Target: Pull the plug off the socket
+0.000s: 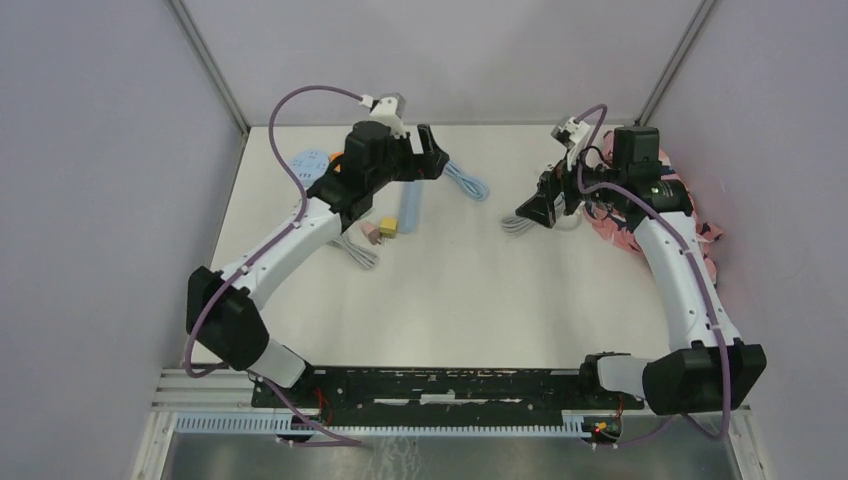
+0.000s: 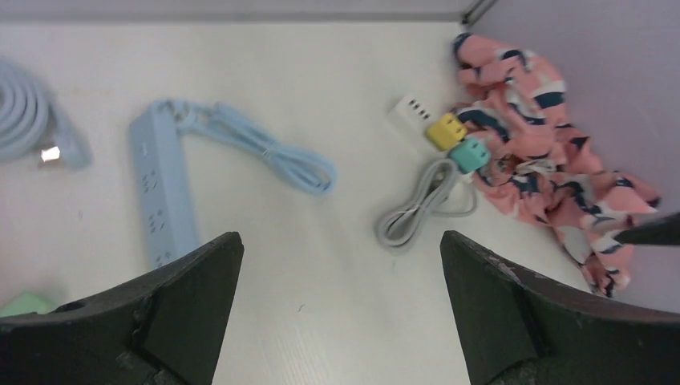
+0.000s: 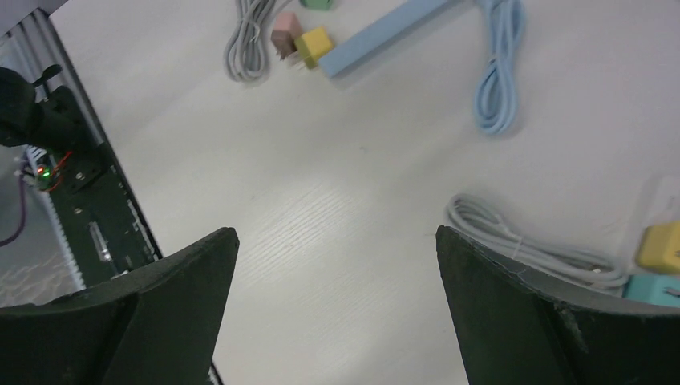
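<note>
White table (image 1: pixel 450 290) between lilac walls; both tools hang released, jaws spread wide, gripping nothing.
Left tool (image 2: pixel 341 241) and right tool (image 3: pixel 335 234) hover above the table. A yellow cube plug (image 2: pixel 446 128) and a teal cube plug (image 2: pixel 469 152) sit in the white socket strip (image 2: pixel 409 108) at far right, just beside a pink patterned cloth (image 2: pixel 545 160). A light-blue socket strip (image 2: pixel 164 192) lies just left of the table's middle.

A pink patterned cloth (image 2: pixel 553 160) lies bunched by the right wall (image 2: pixel 617 72) — pale-blue cable coil (image 2: pixel 24 112) well apart.

Matt, faintly wood-grained white table (image 3: pixel 337 241), smooth blue plastic power strip (image 2: pixel 164 192), soft printed pink cloth (image 2: pixel 545 152)
</note>
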`<state>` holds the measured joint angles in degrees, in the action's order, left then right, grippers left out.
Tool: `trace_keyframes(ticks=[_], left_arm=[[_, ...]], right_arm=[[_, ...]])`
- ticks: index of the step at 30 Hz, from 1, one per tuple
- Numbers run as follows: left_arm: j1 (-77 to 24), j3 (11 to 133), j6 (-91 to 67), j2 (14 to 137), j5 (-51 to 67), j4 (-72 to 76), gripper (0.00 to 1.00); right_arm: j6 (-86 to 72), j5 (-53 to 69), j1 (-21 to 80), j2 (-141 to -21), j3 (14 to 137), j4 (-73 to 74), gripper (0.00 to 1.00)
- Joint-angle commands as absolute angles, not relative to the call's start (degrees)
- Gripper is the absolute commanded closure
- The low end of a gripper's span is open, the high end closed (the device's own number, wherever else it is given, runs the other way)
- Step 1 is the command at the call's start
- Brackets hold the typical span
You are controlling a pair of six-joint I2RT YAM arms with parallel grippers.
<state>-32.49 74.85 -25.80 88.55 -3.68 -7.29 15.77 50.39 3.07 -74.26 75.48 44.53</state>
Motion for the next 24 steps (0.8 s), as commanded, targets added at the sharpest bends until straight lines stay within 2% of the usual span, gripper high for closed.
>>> trace_keyframes(ticks=[1, 6, 13, 17, 24], left_arm=[[-32.3, 82.8, -16.5, 83.8, 10.8, -8.0, 0.01], [-32.2, 78.0, -5.8, 80.0, 15.8, -8.0, 0.01], [-32.2, 68.4, 3.0, 74.7, 2.4, -8.1, 0.01], [-32.2, 63.6, 8.2, 70.7, -5.9, -5.3, 0.01], [-32.2, 62.5, 9.1, 70.3, -6.0, -4.2, 0.01]], right_arm=[[14.2, 46.3, 2.8, -71.5, 76.3, 32.3, 0.01], [17.1, 39.5, 2.7, -76.9, 81.4, 32.3, 0.00], [19.9, 29.6, -1.8, -86.4, 85.2, 34.5, 0.01], [19.9, 25.8, -4.6, -90.3, 82.0, 32.1, 0.01], [24.4, 18.4, -6.0, -93.7, 78.9, 29.4, 0.01]])
